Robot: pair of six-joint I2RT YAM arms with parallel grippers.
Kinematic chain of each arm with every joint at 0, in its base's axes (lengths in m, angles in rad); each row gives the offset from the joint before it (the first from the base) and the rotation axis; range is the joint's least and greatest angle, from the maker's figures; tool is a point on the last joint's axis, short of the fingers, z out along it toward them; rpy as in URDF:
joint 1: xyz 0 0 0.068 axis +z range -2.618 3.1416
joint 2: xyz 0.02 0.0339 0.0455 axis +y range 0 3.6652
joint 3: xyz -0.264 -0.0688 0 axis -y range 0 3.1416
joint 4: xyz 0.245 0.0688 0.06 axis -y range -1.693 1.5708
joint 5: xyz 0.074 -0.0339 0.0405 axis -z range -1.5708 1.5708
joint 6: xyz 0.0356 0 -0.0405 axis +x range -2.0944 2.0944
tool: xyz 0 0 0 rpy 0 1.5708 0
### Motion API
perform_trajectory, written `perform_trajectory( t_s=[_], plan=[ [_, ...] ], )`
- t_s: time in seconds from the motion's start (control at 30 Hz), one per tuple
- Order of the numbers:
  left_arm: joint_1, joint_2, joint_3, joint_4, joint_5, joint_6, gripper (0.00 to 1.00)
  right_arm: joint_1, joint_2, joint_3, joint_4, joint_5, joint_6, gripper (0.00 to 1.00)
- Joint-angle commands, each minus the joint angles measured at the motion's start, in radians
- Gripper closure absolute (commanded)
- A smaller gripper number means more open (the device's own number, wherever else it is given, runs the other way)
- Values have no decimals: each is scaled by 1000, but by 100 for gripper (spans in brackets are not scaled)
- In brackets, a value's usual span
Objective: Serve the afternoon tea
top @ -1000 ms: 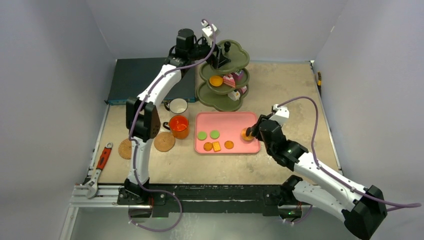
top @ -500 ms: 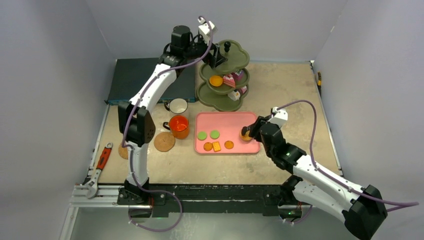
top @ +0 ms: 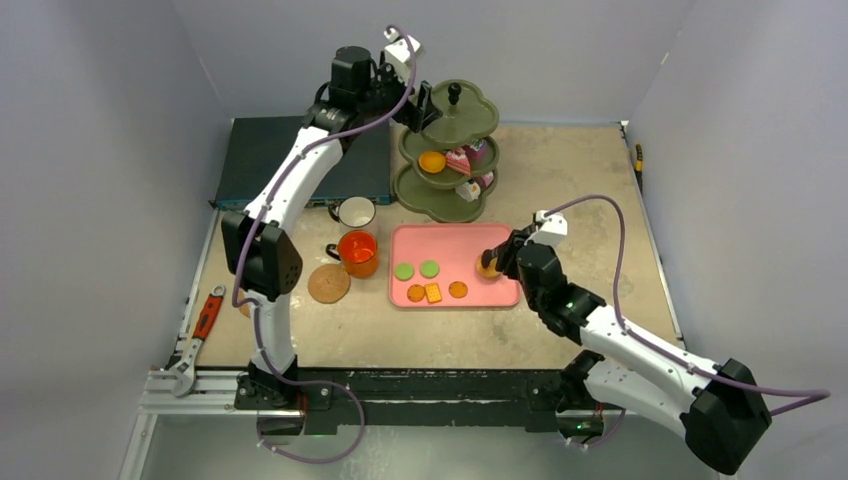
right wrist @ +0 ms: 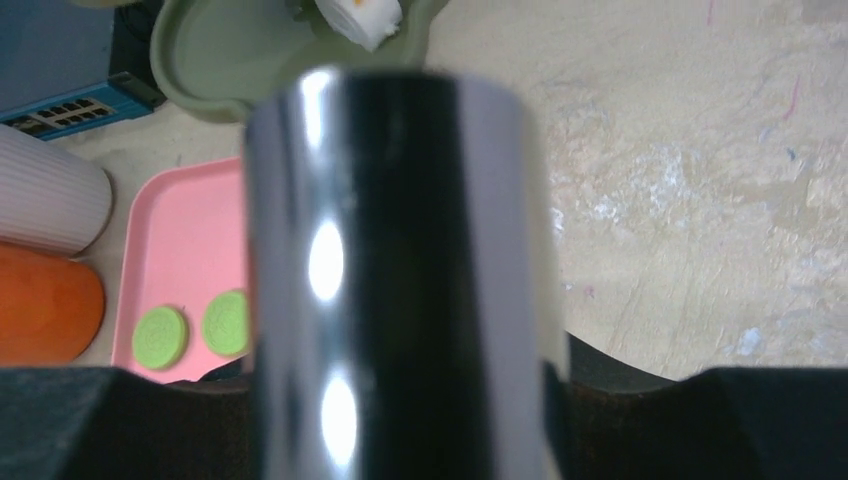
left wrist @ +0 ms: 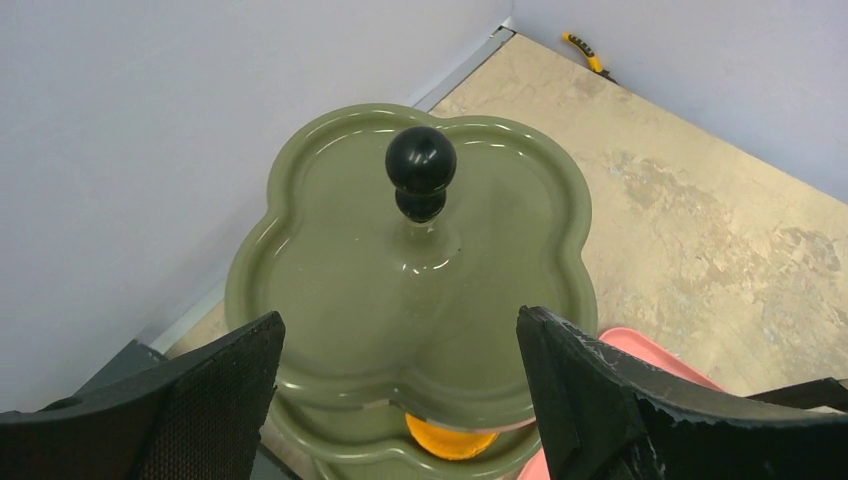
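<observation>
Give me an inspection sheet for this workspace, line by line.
Surface: tan table, worn patches.
Job's things: stand top tier bare, orange biscuit and cakes lower down; white mug, orange mug, coaster; green biscuits on pink tray.
Clutter: wrench, blue box.
Grippers: left gripper open over the stand's top; right gripper at an orange item on the tray's edge, grip unclear.
Cables: purple cables along both arms.
Surroundings: grey walls.
</observation>
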Motion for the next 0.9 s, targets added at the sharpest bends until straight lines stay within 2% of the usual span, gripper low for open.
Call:
perform_trajectory(
  t_s=[0.0, 0.3, 0.43, 0.6, 0.87],
  plan=[
    [16, -88, -16, -4, -28, 7, 14, 6, 1, 97, 134, 24, -109, 67],
    [18, -112, -36, -2, -20, 4, 14, 1, 257, 218, 428, 11, -176, 68],
    [19, -122, -42, -11, -16, 22, 14, -1, 345, 268, 418, 2, -156, 68],
    [28, -132, -60, -13, 3, 37, 14, -2, 249, 196, 382, 28, -173, 65],
    [28, -134, -62, -15, 20, 24, 14, -1, 68, 125, 175, 60, -151, 62]
  ],
)
